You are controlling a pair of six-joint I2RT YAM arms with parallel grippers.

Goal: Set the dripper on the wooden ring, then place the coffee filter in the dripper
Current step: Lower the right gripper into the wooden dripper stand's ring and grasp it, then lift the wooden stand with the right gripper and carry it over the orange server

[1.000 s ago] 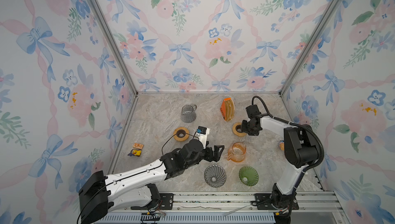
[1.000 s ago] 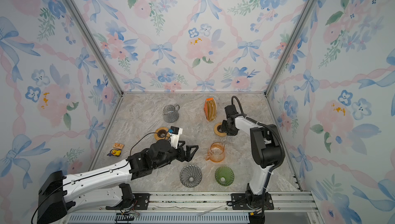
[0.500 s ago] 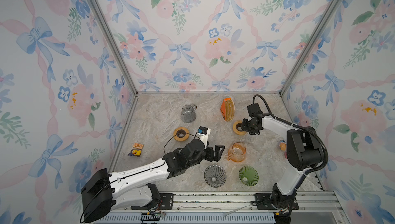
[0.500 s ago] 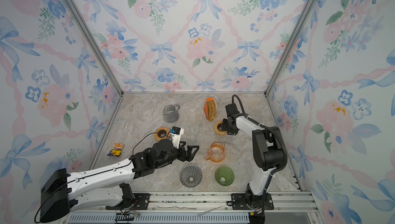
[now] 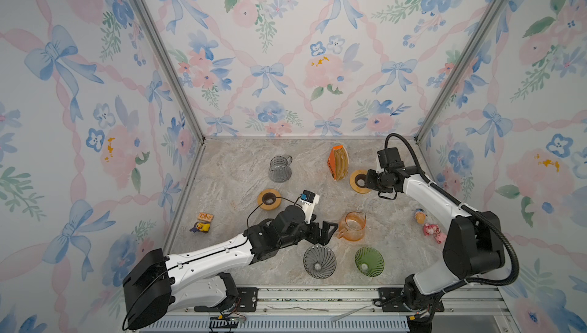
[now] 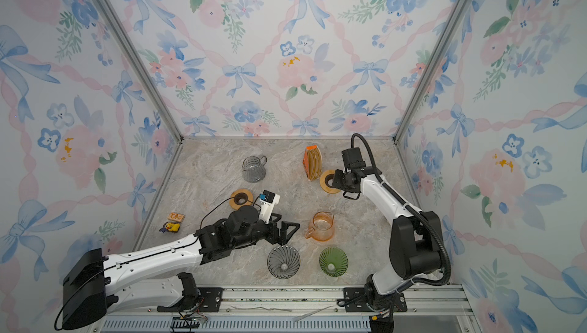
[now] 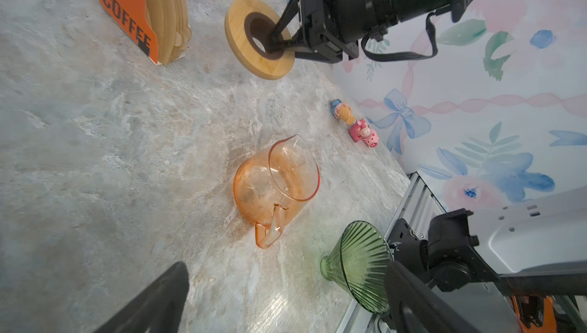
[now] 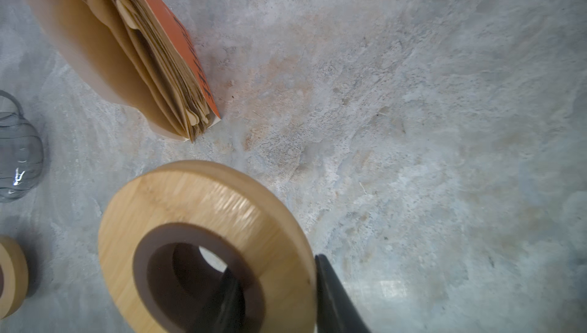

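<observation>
As the right claw [image 8: 276,293] clasps the ring [image 8: 190,201], filters [image 8: 152,71] stand beside.

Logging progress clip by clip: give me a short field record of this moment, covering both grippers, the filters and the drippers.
left gripper: open, empty, near the orange glass server
right gripper: shut on wooden ring, one finger through its hole
filter pack: upright, no gripper on it
drippers: grey dripper and green dripper, neither holds a filter
</observation>
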